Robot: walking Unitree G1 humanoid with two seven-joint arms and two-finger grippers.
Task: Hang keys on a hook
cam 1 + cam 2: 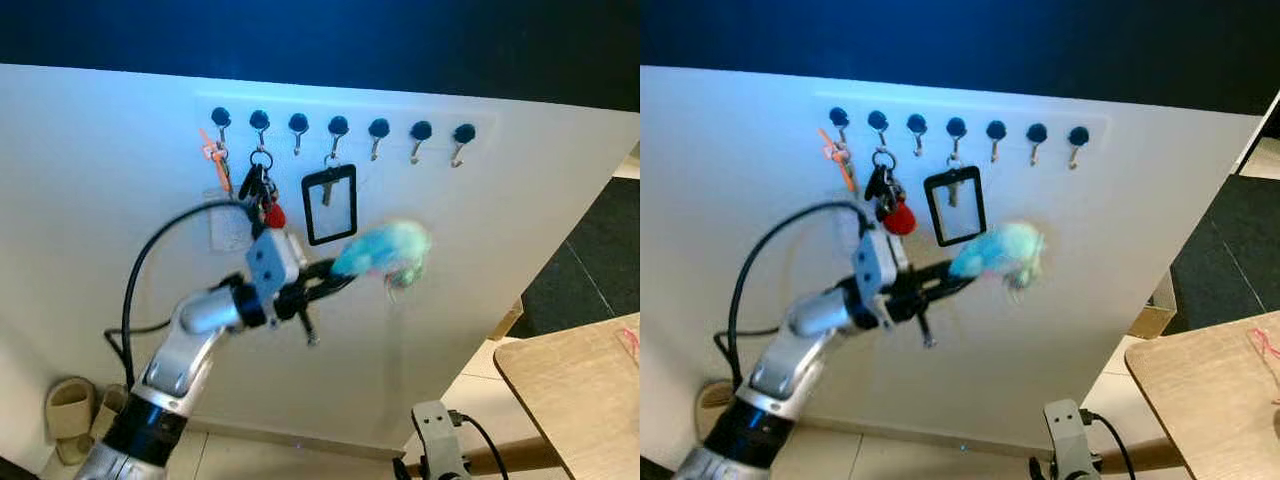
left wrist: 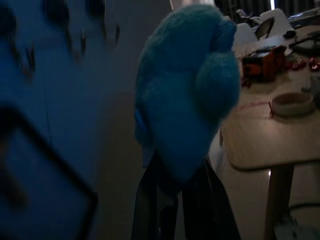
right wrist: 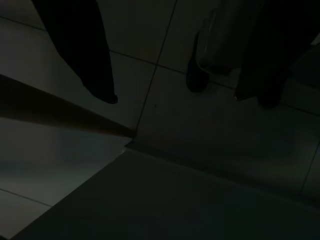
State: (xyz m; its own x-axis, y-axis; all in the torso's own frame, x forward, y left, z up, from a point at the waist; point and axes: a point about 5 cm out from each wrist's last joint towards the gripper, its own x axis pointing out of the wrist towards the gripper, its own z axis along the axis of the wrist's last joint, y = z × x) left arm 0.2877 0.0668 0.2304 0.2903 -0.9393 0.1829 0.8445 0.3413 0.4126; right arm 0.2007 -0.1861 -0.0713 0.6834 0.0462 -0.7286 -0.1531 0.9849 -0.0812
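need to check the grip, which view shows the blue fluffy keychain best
The left wrist view: the blue fluffy keychain is close and sharp, pinched by the left gripper. Both eye views show it small and motion-blurred below the hooks. The right wrist view shows floor.

White wall panel (image 1: 520, 260), wooden table (image 1: 580, 385), tiled floor (image 1: 478, 385).

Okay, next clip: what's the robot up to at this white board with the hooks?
The left gripper is raised toward the white board, its jaws shut on a fluffy blue keychain held below the row of black hooks. The keychain is not on a hook yet. Three of the four hooks on the robot's left already carry things, among them an orange tag, a key bunch with a red fob and a black badge holder. The right arm hangs idle.
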